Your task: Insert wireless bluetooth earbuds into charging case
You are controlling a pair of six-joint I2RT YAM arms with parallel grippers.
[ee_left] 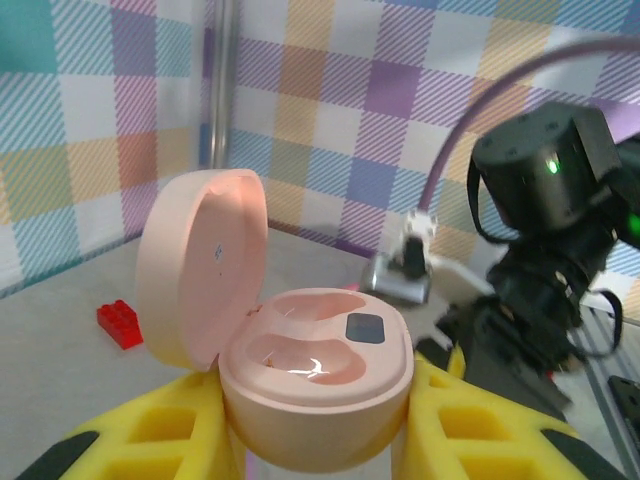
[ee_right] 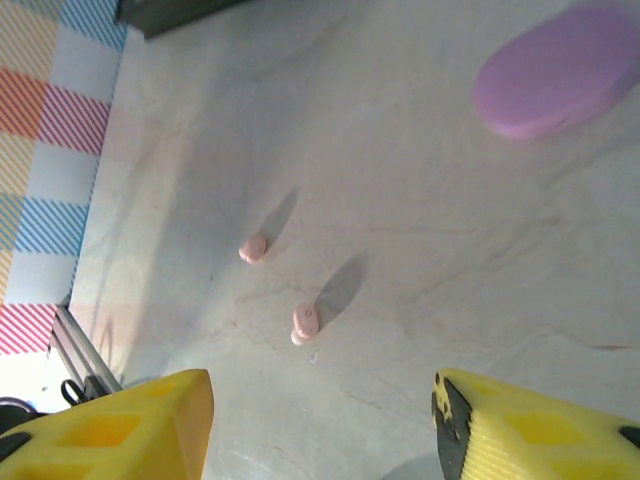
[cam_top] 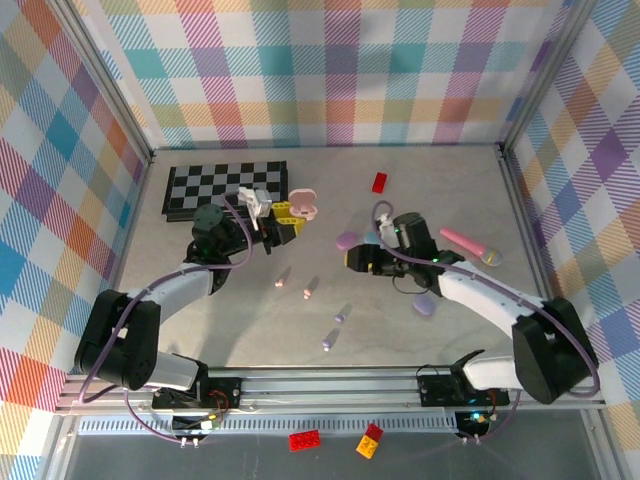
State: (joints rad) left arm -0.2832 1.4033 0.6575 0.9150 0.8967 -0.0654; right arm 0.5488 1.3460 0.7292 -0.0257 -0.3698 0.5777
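My left gripper [ee_left: 318,440] is shut on an open pink charging case [ee_left: 315,375], one yellow finger [ee_left: 150,430] on each side of its base. The lid [ee_left: 200,265] stands up on the left and both wells are empty. From above, this gripper [cam_top: 283,228] holds the case [cam_top: 303,203] near the chessboard. My right gripper [ee_right: 325,420] is open above the table with nothing between its yellow fingers [ee_right: 120,430]. Two pink earbuds [ee_right: 304,323] [ee_right: 253,248] lie just ahead of it. In the top view the right gripper [cam_top: 352,260] is beside the pink earbuds [cam_top: 309,288], with purple earbuds [cam_top: 343,315] nearer the front.
A closed purple case [cam_top: 348,240] lies by the right gripper, and another [cam_top: 424,305] lies under the right arm. A folded chessboard [cam_top: 225,187] sits at the back left, a red brick [cam_top: 380,182] at the back and a pink object [cam_top: 460,240] at the right.
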